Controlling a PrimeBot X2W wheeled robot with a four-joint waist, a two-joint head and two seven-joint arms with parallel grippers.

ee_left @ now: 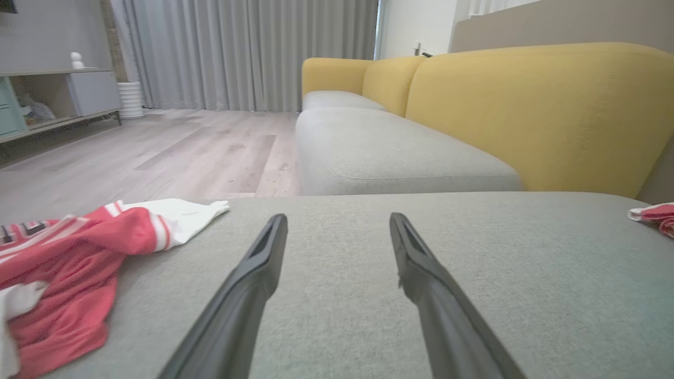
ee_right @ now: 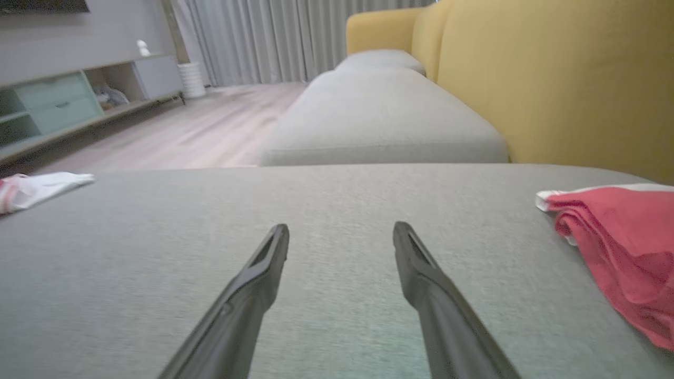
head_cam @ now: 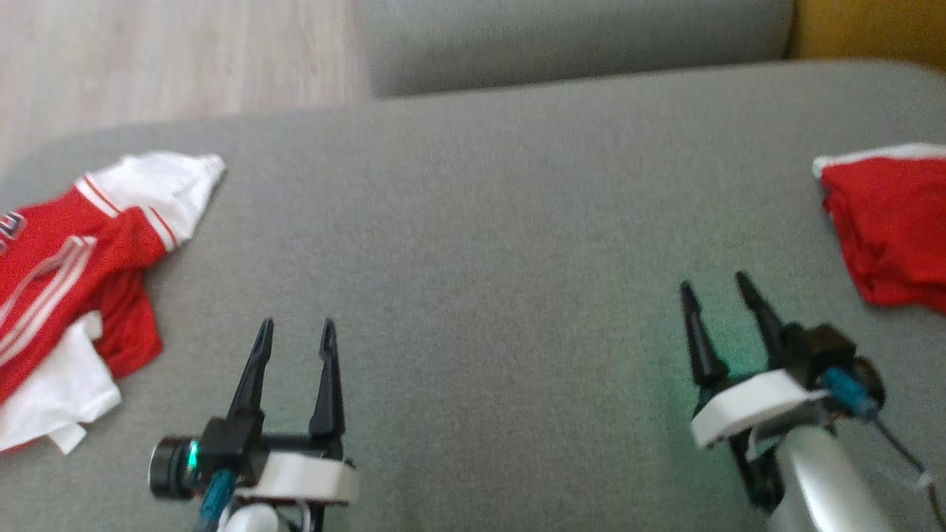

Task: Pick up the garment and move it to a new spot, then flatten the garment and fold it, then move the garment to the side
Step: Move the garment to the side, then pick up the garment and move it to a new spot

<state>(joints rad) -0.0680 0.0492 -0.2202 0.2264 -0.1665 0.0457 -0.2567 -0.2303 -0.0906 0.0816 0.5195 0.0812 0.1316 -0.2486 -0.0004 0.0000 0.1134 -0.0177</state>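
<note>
The garment [head_cam: 74, 273], a red jersey with white sleeve parts and white-red striped trim, lies crumpled at the left edge of the grey cushion [head_cam: 480, 244]. The left wrist view has the garment [ee_left: 68, 263] at its lower left, and a white tip of the garment [ee_right: 37, 187] reaches into the right wrist view's far left. My left gripper [head_cam: 295, 332] is open just right of it, fingers empty and apart from the cloth. My right gripper [head_cam: 715, 287] is open over bare cushion, nothing between its fingers.
A smaller plain red piece with a white edge band [head_cam: 890, 222] lies at the cushion's right edge, right of my right gripper. Beyond are another grey seat cushion [ee_left: 389, 152], a yellow backrest [ee_left: 532, 110], wood floor [ee_left: 158, 152] and a low cabinet [ee_right: 63, 100].
</note>
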